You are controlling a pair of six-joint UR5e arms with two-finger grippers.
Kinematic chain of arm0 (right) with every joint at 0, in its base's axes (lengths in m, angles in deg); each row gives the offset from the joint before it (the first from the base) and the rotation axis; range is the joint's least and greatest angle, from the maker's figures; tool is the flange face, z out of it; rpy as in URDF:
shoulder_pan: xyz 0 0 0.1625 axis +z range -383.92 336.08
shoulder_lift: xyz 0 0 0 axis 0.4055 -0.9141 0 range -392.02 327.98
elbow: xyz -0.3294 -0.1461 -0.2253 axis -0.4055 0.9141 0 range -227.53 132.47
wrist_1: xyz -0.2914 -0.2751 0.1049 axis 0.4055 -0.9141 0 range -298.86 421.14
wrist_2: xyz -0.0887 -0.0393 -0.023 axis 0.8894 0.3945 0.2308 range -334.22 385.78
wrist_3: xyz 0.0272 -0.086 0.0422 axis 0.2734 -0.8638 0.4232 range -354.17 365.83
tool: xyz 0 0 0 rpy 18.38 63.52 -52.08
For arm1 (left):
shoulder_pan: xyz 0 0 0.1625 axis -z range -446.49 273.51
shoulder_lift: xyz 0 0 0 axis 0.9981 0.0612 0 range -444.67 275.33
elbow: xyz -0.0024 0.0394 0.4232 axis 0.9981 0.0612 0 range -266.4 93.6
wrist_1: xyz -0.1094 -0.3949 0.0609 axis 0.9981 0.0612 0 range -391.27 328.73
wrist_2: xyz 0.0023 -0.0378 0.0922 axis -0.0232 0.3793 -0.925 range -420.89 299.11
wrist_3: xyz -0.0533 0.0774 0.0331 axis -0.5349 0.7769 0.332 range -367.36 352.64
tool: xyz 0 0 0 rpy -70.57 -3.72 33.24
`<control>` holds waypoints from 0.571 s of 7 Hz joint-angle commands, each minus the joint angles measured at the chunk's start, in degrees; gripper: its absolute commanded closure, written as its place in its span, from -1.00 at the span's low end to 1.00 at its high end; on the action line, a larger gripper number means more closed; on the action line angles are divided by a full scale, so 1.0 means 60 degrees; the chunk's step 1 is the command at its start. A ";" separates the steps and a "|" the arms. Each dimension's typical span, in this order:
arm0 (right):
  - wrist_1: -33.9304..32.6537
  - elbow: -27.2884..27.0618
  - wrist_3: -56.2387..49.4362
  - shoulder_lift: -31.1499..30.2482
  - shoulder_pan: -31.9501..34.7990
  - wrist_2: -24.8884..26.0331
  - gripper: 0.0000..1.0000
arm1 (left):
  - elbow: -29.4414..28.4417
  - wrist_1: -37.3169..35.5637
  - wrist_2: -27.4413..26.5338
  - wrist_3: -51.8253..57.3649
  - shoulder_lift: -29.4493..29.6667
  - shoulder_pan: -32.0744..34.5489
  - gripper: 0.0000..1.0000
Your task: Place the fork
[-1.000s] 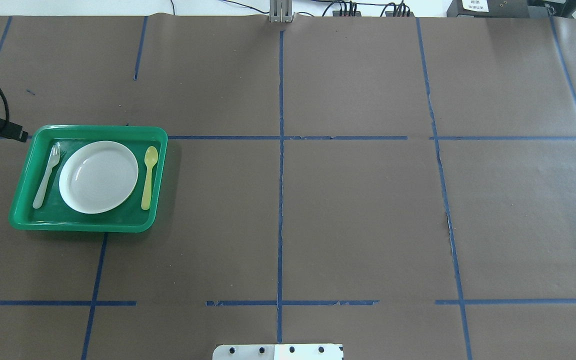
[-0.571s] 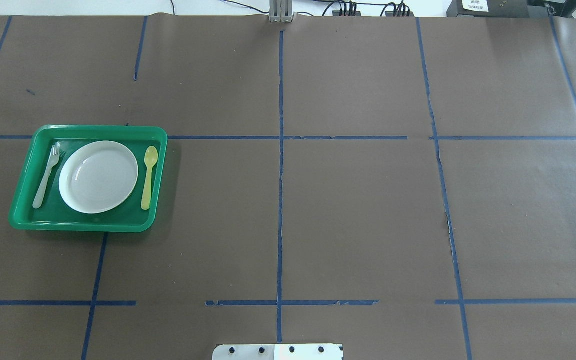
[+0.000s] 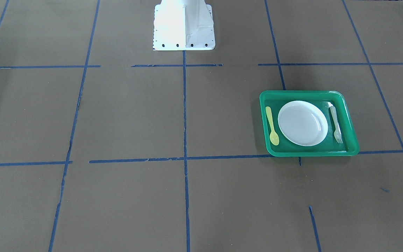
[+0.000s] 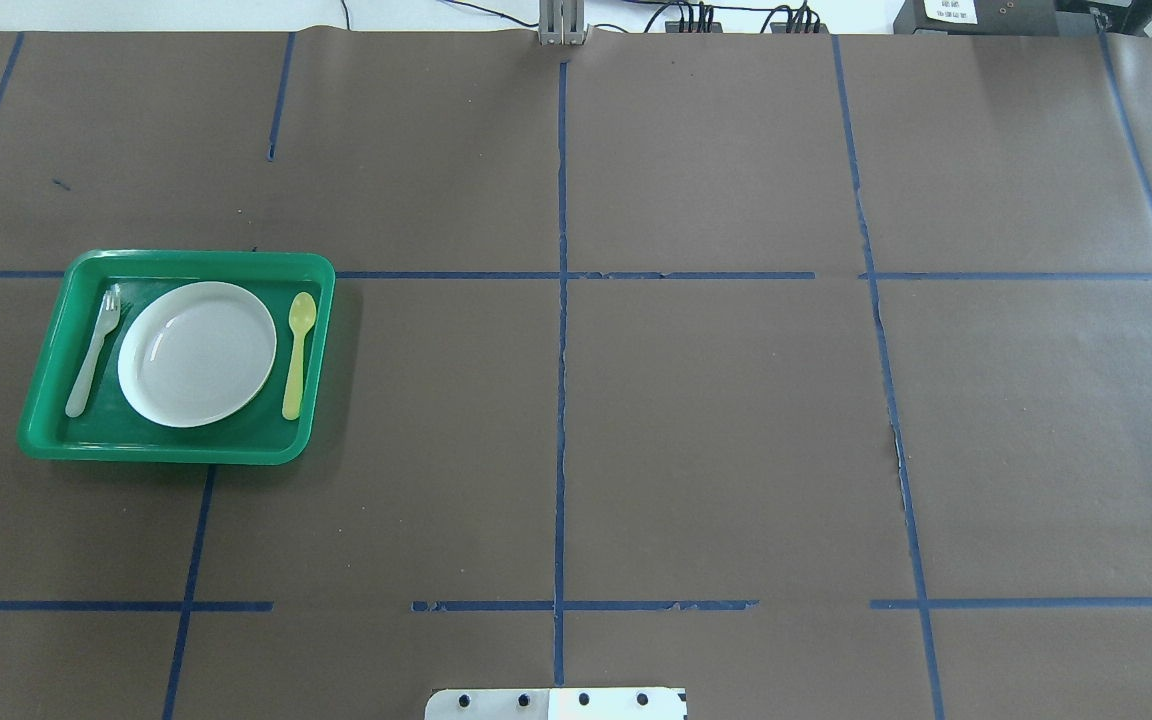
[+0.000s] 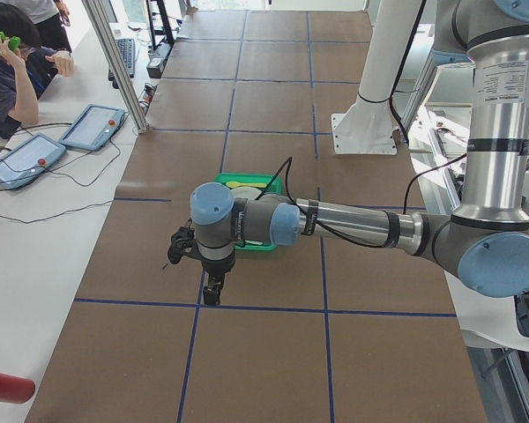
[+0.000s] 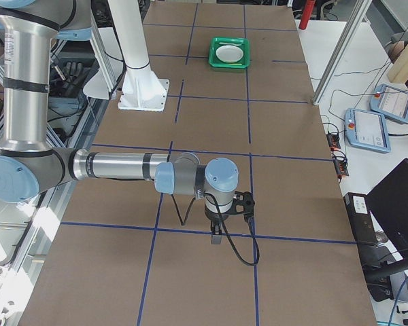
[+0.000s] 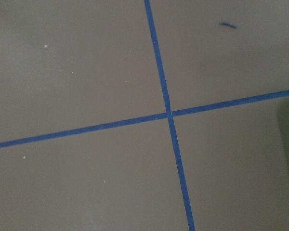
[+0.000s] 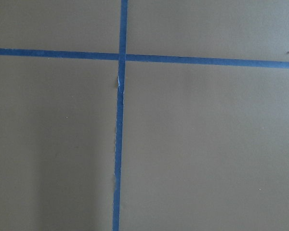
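Fork point(image 4: 94, 350) lies flat in green tray point(image 4: 186, 455), at 9 o'clock of white plate point(image 4: 197, 354) in the overhead view, tines toward 12 o'clock; yellow spoon point(image 4: 297, 355) lies at 3 o'clock of the plate. Left gripper point(image 5: 212, 291) hangs pointing down over the brown paper near the tray; spread or pressed together, cannot tell. Right gripper point(image 6: 216, 236) hangs above a blue tape line, well apart from the tray; state likewise cannot be told.

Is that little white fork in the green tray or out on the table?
In. The fork lies flat inside the green tray, beside the white plate, not touching it.
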 commanded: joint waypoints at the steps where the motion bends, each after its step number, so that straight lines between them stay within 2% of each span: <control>1: 0.0000 0.0000 0.0014 0.0000 0.0000 0.0000 -1.00 | -0.0026 0.0034 0.0814 0.0087 -0.0481 0.0079 -1.00; 4: 0.0000 0.0000 0.0014 0.0000 0.0000 0.0000 -1.00 | -0.0129 0.0049 0.0786 0.0043 -0.0467 0.0064 -1.00</control>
